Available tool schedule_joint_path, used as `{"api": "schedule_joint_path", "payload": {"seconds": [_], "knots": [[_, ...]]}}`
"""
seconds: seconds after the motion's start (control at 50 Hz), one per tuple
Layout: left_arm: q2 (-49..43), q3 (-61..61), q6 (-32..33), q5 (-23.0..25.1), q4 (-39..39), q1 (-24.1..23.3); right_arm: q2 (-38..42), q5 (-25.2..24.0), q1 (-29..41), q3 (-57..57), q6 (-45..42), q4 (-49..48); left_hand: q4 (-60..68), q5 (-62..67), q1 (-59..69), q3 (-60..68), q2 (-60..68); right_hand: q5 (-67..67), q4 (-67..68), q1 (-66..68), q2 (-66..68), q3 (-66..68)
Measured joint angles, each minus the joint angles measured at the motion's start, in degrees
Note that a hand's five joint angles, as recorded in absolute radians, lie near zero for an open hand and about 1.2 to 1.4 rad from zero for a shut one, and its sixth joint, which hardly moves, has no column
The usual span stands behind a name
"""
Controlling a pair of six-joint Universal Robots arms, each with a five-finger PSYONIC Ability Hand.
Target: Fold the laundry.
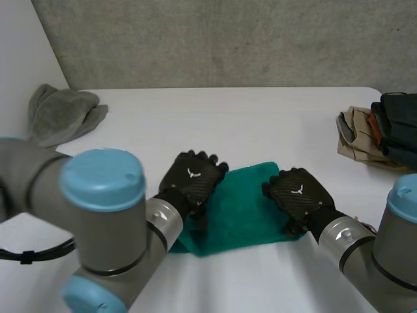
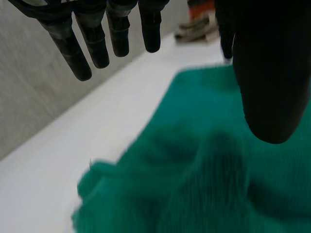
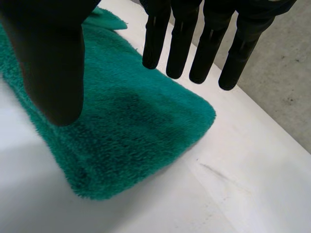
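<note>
Towel (image 1: 242,210) centre-front on table (image 1: 260,117); cloth heap (image 1: 62,114) far left; clothes pile (image 1: 381,134) far right.

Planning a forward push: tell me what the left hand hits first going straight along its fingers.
Way looks free: the left hand points past the green fluffy towel over bare white table; the grey wall probably comes first.
</note>
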Motion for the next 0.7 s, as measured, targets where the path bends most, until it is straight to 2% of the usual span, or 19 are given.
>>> {"api": "schedule_joint_path", "payload": {"seconds": [0.12, 0.26, 0.32, 0.5, 0.7], "knots": [[-3.5, 1.65, 2.41, -4.04, -1.5, 2.54, 1.91, 1.09, 0.34, 0.08, -0.38, -1.11, 0.0, 0.0, 0.0, 0.0, 0.0, 3.69, 3.94, 3.97, 3.58, 3.88], [-3.1, 0.73, 5.63, -14.73, -1.39, 8.93, 3.31, 1.96, -0.55, 0.2, -1.07, -1.26, 0.0, 0.0, 0.0, 0.0, 0.0, 3.88, 4.12, 4.08, 3.59, 4.07], [-1.65, -0.47, 6.8, -16.69, -1.31, 9.81, 3.22, 1.97, -0.83, 0.41, -1.26, -1.1, -0.06, -0.14, 0.0, -0.06, -0.06, 4.6, 4.84, 4.95, 4.33, 4.85], [6.65, -6.95, 8.27, -13.0, -0.29, 6.95, 3.03, 2.72, -1.87, 1.27, -1.97, -0.46, -0.49, -0.48, 0.0, -0.39, -0.64, 4.01, 4.53, 4.88, 4.6, 4.5], [9.85, -9.3, 6.87, -9.23, 0.95, 2.56, 2.35, 1.96, -3.9, 2.4, -3.14, 0.19, -2.8, -1.02, -3.36, -3.0, -2.87, 9.49, 9.97, 9.45, 10.04, 9.87]]}}
